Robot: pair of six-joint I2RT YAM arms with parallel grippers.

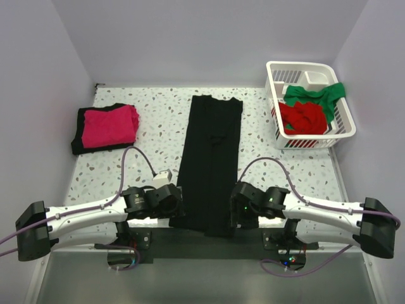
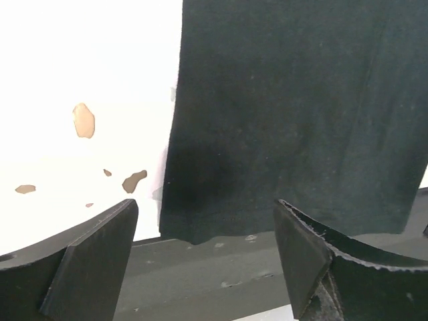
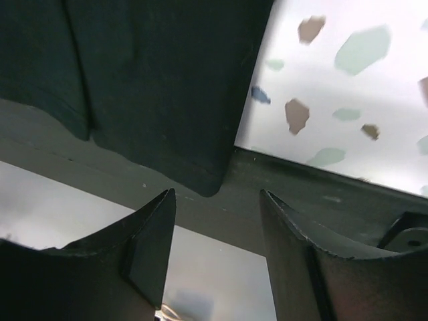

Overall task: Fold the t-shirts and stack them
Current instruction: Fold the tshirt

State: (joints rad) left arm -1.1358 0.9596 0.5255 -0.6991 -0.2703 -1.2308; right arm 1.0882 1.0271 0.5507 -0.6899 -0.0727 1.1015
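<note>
A black t-shirt (image 1: 211,158), folded into a long narrow strip, lies down the middle of the table, its near hem over the dark front rail. My left gripper (image 1: 176,204) is open at the hem's left corner; the cloth (image 2: 294,114) lies just beyond the fingers. My right gripper (image 1: 233,212) is open at the hem's right corner (image 3: 200,175), nothing between the fingers. A folded magenta-pink t-shirt (image 1: 111,125) rests on a folded black one (image 1: 79,136) at the far left. A red t-shirt (image 1: 304,118) and a green t-shirt (image 1: 316,95) lie in the basket.
The white slatted basket (image 1: 342,130) stands at the far right corner. Grey walls enclose the speckled table (image 1: 158,126) on three sides. A dark rail (image 2: 221,274) runs along the near edge, with a metal surface below it.
</note>
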